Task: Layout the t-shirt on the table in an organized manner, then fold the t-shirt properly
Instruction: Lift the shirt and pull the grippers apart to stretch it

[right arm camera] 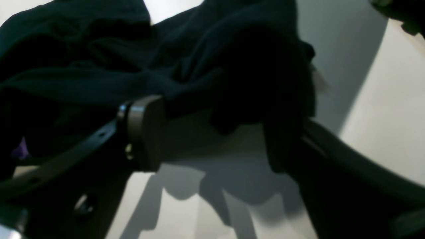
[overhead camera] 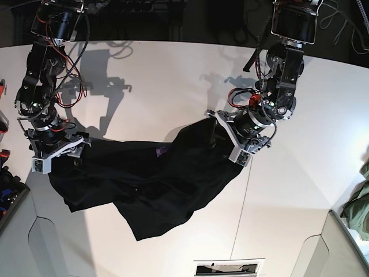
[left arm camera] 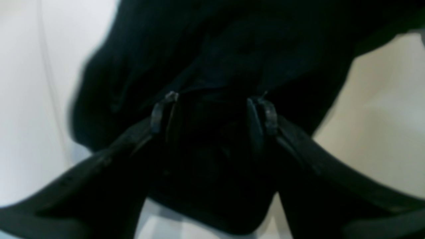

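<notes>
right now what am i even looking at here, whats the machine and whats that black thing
It is a robot with two arms, seen from above in the base view. The other two pictures come from small cameras on its wrists, looking along the jaws. The black thing is a t-shirt, bunched and stretched between the arms over a white table. The left gripper, on the right of the overhead picture, has its jaws apart with cloth between them. The right gripper, at the other end, has its jaws spread wide, with cloth draped over them rather than pinched. An olive-green garment shows at the far right edge.
</notes>
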